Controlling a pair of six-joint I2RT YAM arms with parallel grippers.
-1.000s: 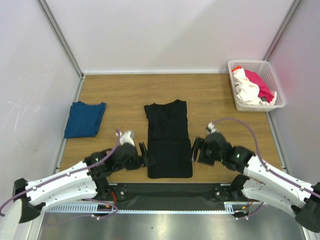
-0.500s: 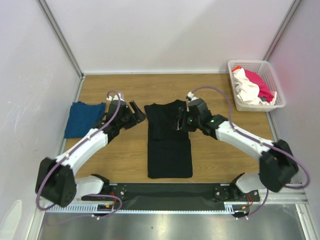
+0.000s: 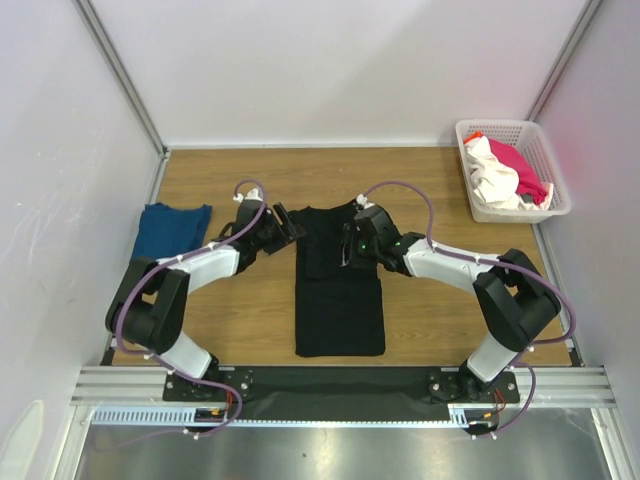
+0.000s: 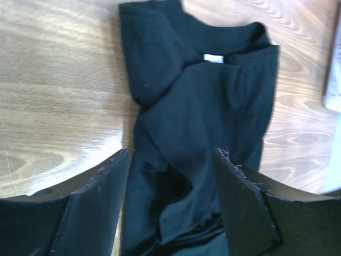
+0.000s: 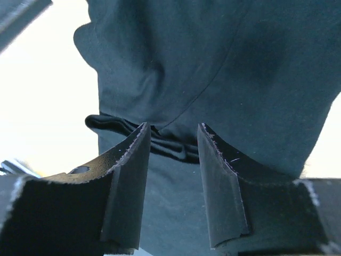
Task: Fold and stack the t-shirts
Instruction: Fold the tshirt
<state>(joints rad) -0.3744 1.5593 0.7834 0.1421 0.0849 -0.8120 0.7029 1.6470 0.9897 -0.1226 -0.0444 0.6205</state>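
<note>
A black t-shirt point(image 3: 338, 300) lies folded into a long strip at the table's middle, collar end far from me. My left gripper point(image 3: 287, 226) is open at its far left corner. In the left wrist view the fingers point(image 4: 101, 197) straddle rumpled black cloth point(image 4: 208, 106), whose white tag point(image 4: 213, 58) shows at the collar. My right gripper point(image 3: 351, 243) is open over the far right part. In its wrist view the gripper point(image 5: 173, 128) stands with a gap just above a fold of the black cloth point(image 5: 213, 64). A folded dark blue t-shirt point(image 3: 168, 238) lies at the left.
A white lattice basket point(image 3: 497, 124) stands at the back right corner, holding a white t-shirt point(image 3: 492, 180) and a pink-red one point(image 3: 522, 166). Bare wooden tabletop point(image 3: 440, 200) lies between the black shirt and the basket. White walls close in the table on three sides.
Both arms have swung from the near end of the black shirt to its far collar end. Both pairs of jaws have narrowed and now sit low over the cloth.
</note>
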